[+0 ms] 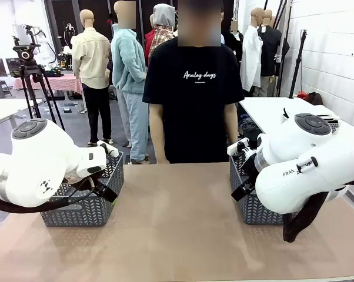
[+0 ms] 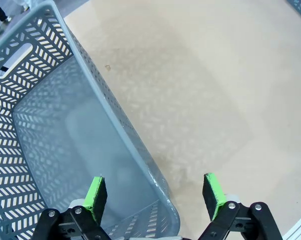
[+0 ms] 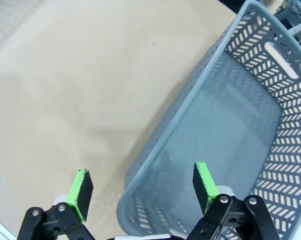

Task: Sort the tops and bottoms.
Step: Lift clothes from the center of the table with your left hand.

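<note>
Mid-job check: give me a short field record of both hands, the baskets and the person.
left hand: open, holding nothing, above the rim of the left basket; one finger over its inside, the other over the table
right hand: open, holding nothing, above the rim of the right basket in the same way
basket interiors: bare floor showing in both wrist views
person: standing at the far side, between the baskets
</note>
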Controlling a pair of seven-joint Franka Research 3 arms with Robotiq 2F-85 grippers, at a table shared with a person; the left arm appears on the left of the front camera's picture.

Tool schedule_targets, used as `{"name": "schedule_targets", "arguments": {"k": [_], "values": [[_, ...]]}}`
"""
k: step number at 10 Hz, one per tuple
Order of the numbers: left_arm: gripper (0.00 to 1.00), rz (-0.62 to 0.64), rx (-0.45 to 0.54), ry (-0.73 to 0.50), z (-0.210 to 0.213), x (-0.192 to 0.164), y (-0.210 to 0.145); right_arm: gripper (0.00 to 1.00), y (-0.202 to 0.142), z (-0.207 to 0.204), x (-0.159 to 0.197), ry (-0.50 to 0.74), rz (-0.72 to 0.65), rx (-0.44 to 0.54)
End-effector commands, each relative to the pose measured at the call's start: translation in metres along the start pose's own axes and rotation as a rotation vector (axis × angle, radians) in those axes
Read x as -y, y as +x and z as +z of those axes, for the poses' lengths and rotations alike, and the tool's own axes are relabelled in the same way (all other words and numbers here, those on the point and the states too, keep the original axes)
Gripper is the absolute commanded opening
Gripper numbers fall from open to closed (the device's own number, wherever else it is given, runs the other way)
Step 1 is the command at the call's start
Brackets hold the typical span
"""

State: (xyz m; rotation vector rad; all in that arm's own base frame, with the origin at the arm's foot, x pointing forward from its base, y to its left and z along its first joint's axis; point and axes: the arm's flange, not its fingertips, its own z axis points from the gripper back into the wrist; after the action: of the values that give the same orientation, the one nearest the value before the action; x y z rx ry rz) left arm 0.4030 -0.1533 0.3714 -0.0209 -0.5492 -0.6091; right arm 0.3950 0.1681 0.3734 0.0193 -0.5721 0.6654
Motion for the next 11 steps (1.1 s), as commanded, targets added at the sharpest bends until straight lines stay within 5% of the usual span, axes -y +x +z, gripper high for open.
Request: {"name": "schedule_targets", "arguments": {"k": [1, 11], "values": [[1.00, 0.004, 0.000, 0.001, 0.0000, -0.0016, -0.0004, 1.00, -0.0001, 0.0000, 0.0002, 0.001, -0.002, 0.000], [1.00, 0.004, 0.000, 0.001, 0.0000, -0.0016, -0.0004, 1.00, -0.0001, 0.0000, 0.0002, 0.001, -0.002, 0.000]]}}
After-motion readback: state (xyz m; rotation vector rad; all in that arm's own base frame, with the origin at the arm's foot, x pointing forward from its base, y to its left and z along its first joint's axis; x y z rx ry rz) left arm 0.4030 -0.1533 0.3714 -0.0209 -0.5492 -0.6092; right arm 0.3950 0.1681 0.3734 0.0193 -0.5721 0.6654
